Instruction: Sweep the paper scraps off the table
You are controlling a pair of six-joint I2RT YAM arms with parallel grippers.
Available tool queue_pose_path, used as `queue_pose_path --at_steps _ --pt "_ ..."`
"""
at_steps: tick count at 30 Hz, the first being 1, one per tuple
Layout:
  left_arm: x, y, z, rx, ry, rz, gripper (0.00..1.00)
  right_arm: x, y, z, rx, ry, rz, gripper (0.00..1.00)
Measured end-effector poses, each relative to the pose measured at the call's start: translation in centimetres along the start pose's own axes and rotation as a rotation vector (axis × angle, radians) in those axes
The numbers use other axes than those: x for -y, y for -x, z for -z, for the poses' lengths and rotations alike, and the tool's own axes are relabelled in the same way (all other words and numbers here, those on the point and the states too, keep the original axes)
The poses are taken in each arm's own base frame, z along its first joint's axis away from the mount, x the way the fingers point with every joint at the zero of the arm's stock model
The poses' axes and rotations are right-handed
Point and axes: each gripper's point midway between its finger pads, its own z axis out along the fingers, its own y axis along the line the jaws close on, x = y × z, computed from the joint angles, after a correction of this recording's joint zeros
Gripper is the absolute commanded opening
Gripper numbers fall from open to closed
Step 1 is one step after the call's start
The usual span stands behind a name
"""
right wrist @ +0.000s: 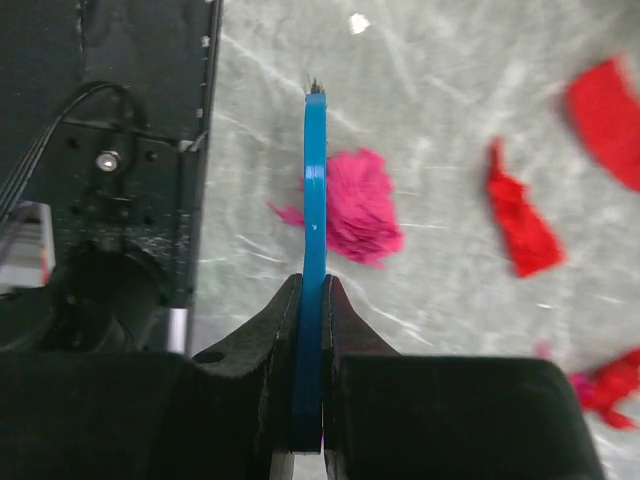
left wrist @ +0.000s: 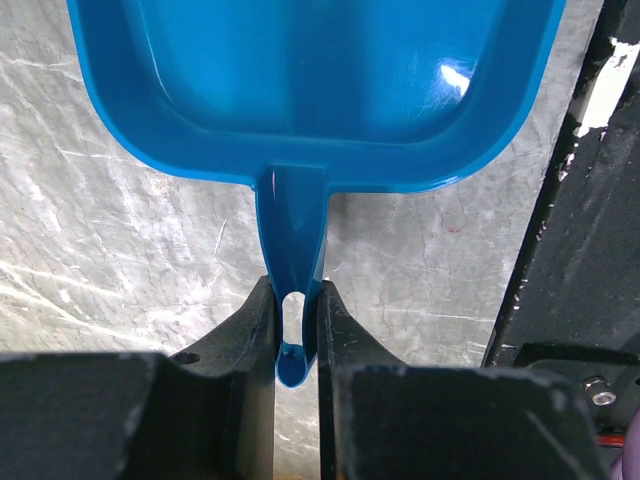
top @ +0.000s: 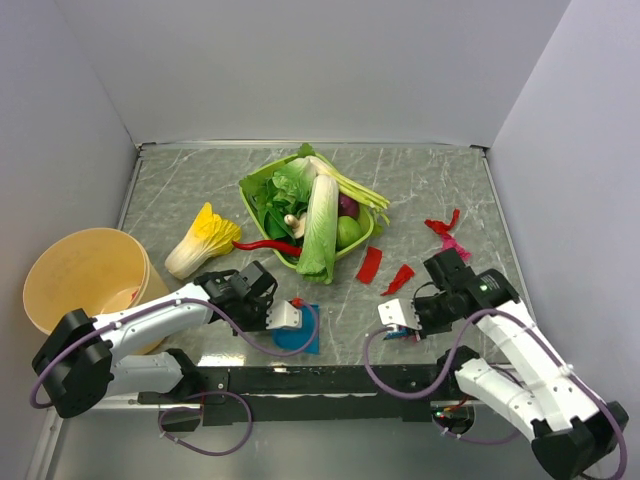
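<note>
1. Handle of dustpan (left wrist: 320, 80) clamped in left gripper (left wrist: 296, 300); pan low over table (left wrist: 120, 250), apparently ready to receive.
2. Right of dustpan, right gripper (right wrist: 312, 290) pinches blue brush (right wrist: 315, 170).
3. Most paper scraps (right wrist: 360, 205) lie right of dustpan, unswept.

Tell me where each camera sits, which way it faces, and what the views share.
Top: above and behind the arms, looking down at the table; both arms show.
Left wrist: on the left arm, looking past the left end effector at the dustpan it grips by the handle.
Right wrist: looking past the right end effector, shut on a blue tool, at paper scraps.
Shared: the dustpan, top and left wrist.
</note>
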Motion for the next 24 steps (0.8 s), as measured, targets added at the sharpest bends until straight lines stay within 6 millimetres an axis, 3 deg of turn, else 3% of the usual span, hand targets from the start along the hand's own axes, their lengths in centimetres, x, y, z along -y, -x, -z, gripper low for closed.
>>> queue_pose_path --at_steps 4,8,11,14,18,24 --pt "-0.1 -0.1 0.0 -0.007 0.006 0.004 0.01 1.0 -0.4 -1.5 -0.014 0.023 -0.067 0.0" --pt "-0.2 -0.3 0.1 -0.015 0.014 0.006 0.01 5.2 1.0 -2.0 0.006 -0.017 -0.171 0.0" --pt "-0.2 -0.3 0.1 -0.019 0.018 0.021 0.01 10.5 4.2 -0.4 0.082 -0.108 -0.247 0.0" --pt "-0.1 -0.5 -0.2 -0.032 0.008 0.032 0.01 13.4 6.7 1.7 0.164 -0.188 -0.269 0.0" --pt "0.1 -0.7 -0.9 -0.068 -0.021 0.055 0.01 13.7 8.0 3.8 0.218 -0.252 -0.272 0.0" --pt "-0.7 0.5 -1.3 -0.055 -0.011 0.099 0.01 12.1 5.6 3.0 0.155 -0.311 -0.275 0.0"
